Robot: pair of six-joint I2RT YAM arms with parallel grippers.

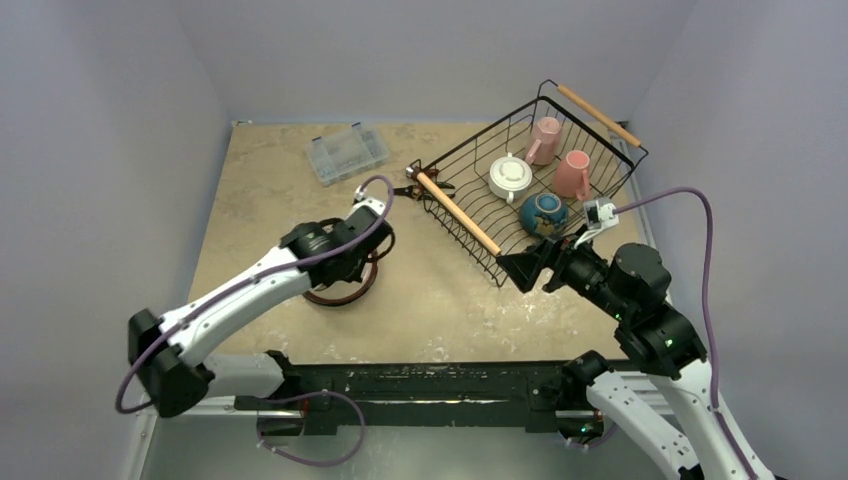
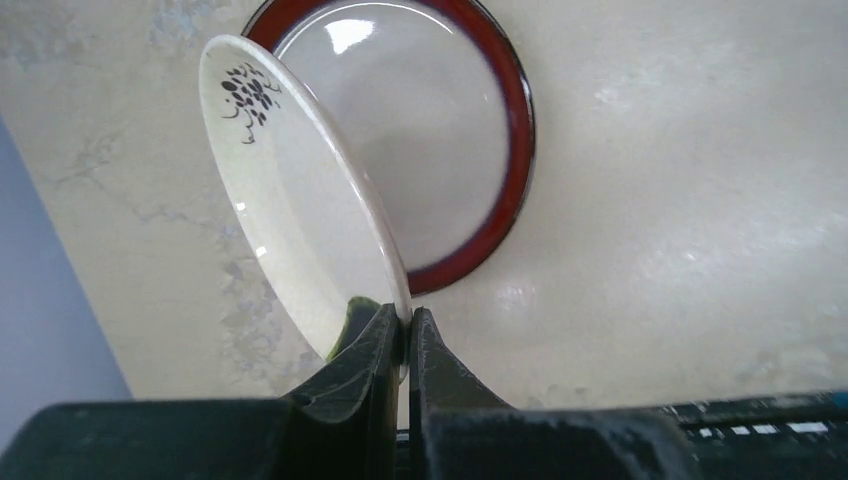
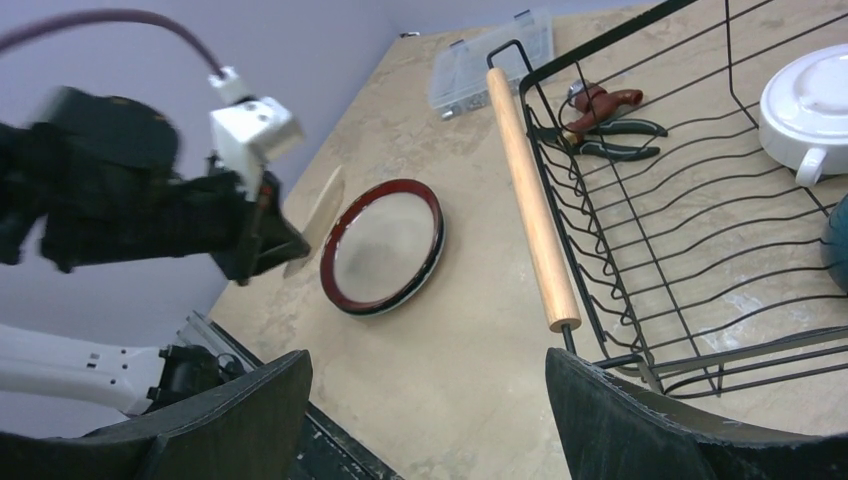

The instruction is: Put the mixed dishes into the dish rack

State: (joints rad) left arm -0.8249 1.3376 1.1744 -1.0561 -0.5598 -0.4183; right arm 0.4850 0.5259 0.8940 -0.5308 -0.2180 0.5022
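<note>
Four dishes sit inside the dish rack at the table's far right: two pink mugs toward the back, a white two-handled cup lying upside down near the middle, and a blue bowl just beside it toward the near end. The left gripper has its fingers pressed together on the rim of the cream plate, holding it tilted on edge (a dark leaf-like print shows near its upper rim). Behind it the large red-rimmed plate lies flat on the table, left of the rack; whether the two plates touch cannot be told. The right gripper hangs near the rack's near corner with fingers spread wide and nothing between them. A clear compartment box sits at the far edge, and a small black-and-red hand tool lies just outside the rack's left wooden handle.
</note>
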